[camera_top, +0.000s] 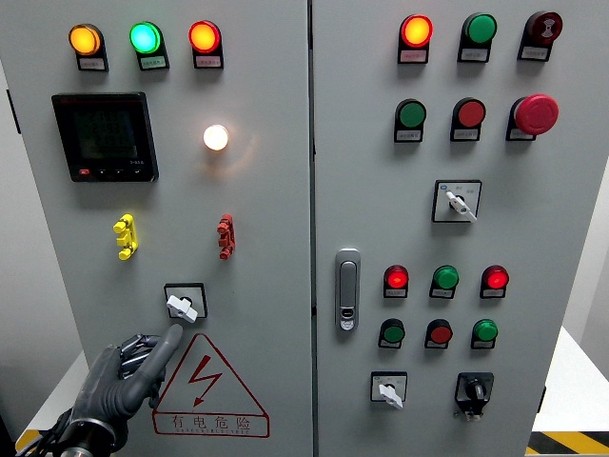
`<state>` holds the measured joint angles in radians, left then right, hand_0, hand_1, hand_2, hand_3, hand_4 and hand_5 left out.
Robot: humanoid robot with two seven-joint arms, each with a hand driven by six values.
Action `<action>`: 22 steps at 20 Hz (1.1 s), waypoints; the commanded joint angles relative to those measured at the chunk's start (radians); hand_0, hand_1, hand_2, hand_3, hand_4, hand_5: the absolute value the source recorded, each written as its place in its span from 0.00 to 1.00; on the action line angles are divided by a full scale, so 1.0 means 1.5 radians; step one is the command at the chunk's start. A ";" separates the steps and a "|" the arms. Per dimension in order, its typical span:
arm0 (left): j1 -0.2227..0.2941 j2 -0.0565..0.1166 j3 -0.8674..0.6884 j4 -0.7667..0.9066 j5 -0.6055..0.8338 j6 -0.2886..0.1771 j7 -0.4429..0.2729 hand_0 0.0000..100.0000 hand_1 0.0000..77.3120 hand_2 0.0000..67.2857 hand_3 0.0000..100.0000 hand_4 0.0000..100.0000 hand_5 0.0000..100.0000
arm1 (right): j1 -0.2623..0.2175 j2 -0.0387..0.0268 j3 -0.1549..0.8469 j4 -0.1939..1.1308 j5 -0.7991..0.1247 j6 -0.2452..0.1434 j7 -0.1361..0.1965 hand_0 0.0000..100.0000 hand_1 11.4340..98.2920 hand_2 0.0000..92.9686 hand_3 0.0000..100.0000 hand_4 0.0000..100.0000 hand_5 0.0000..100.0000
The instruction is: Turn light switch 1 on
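The task is at the retreat stage: the rotary switch (183,304) that the left hand (128,376) is leaving sits low on the left door of the grey control cabinet (285,381), just above the red-bordered warning triangle (207,381), and its white knob slants from upper left to lower right. Nothing is gripping it now, and by the look of it the turn is already done. Whether this knob is "switch 1" cannot be read from its label, which is too small to make out. A round white lamp (216,137) higher on the same door is glowing, but its link to this switch cannot be told.

The left hand, in a dark glove, comes up from the lower left corner. Its index finger (167,343) is stretched up and to the right, with the tip just below the knob and very close to it; contact cannot be confirmed. The other fingers are curled loosely toward the palm and hold nothing. The pose reads as a poke or a nudge, not a pinch, and the hand probably needs only to withdraw.

The right hand does not show.
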<state>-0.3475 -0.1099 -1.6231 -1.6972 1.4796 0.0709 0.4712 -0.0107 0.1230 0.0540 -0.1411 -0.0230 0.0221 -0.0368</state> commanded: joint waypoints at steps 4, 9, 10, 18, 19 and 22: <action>0.060 0.003 0.001 0.003 -0.063 0.000 -0.113 0.00 0.52 0.75 0.95 1.00 0.99 | 0.000 0.0008 0.000 0.000 0.000 0.000 0.000 0.00 0.10 0.00 0.20 0.19 0.10; 0.158 0.016 0.022 0.014 -0.125 -0.001 -0.193 0.00 0.48 0.58 0.91 1.00 0.95 | 0.000 0.0008 0.000 0.000 0.000 0.001 0.000 0.00 0.10 0.00 0.20 0.19 0.10; 0.182 0.020 0.035 0.031 -0.155 -0.001 -0.215 0.00 0.48 0.58 0.91 1.00 0.95 | 0.000 -0.0002 0.000 0.000 0.000 0.000 0.000 0.00 0.10 0.00 0.20 0.19 0.10; 0.291 0.062 0.177 0.294 -0.197 -0.001 -0.400 0.00 0.46 0.60 0.90 1.00 0.97 | 0.000 0.0008 0.001 0.000 0.000 0.001 0.000 0.00 0.10 0.00 0.20 0.19 0.10; 0.291 0.070 0.208 0.364 -0.199 -0.001 -0.433 0.00 0.45 0.58 0.88 1.00 0.96 | 0.000 -0.0002 0.000 0.000 0.000 0.001 0.000 0.00 0.10 0.00 0.20 0.19 0.10; 0.281 0.077 0.313 0.561 -0.267 -0.002 -0.524 0.00 0.34 0.50 0.74 0.96 0.93 | 0.000 -0.0002 0.000 0.000 0.000 0.001 0.000 0.00 0.10 0.00 0.20 0.19 0.10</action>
<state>0.0855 -0.0007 -1.2370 -1.0149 1.1400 0.0687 -0.2468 -0.0110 0.1229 0.0544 -0.1411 -0.0230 0.0228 -0.0372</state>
